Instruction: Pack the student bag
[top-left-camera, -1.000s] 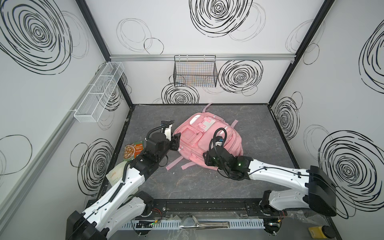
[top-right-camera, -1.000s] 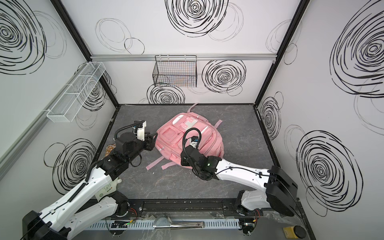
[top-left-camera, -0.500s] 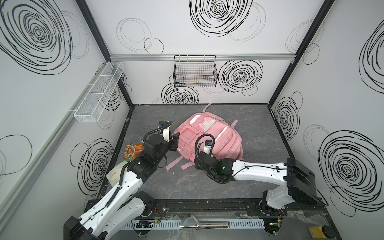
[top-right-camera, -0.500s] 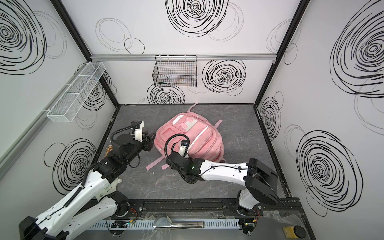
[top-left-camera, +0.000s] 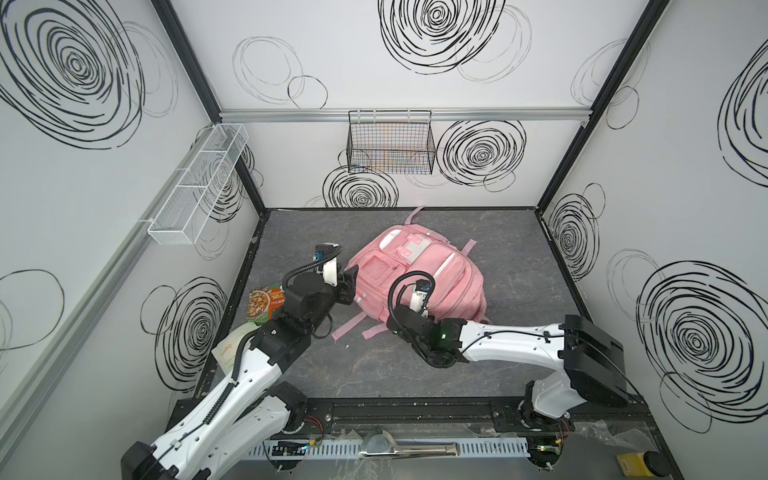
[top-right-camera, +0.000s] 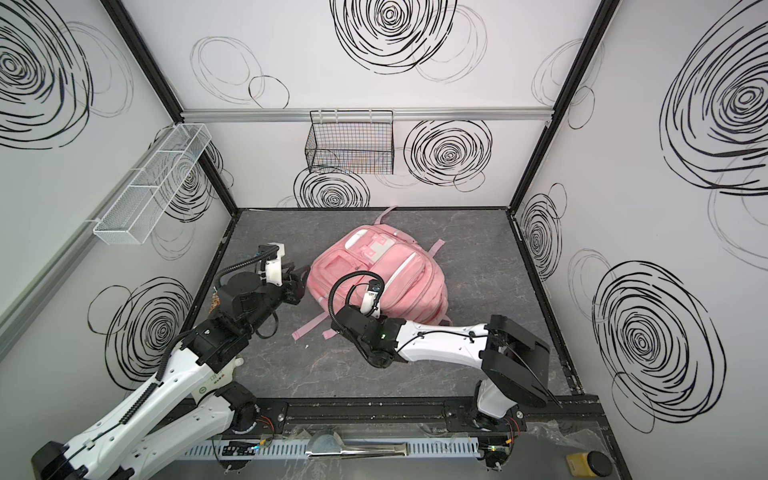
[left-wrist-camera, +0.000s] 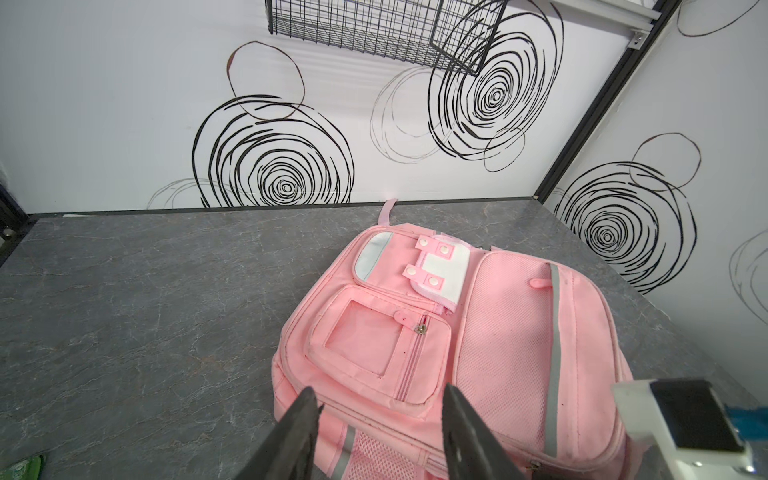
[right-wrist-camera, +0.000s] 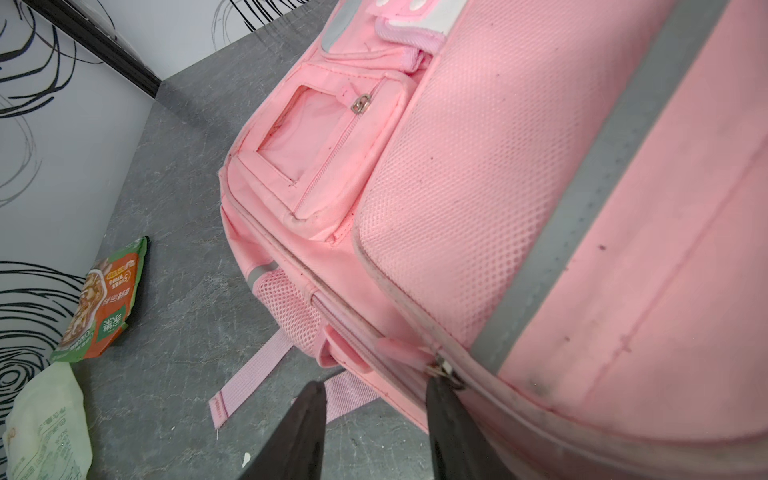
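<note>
The green-and-orange food packet (right-wrist-camera: 102, 299) is showing white Chinese characters on its green corner and more along its orange band, yet from here I am not managing to read any of them. The white pouch (right-wrist-camera: 45, 432) just beside it is carrying rows of faint small print, too blurred to read.

Parted fingers (right-wrist-camera: 300, 432) by student bag (right-wrist-camera: 519, 199) zipper pull (right-wrist-camera: 400, 347)

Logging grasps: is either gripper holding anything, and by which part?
Nothing is held. The left gripper and right gripper are both open beside the student bag; the right one is poised at its zipper pull.
</note>
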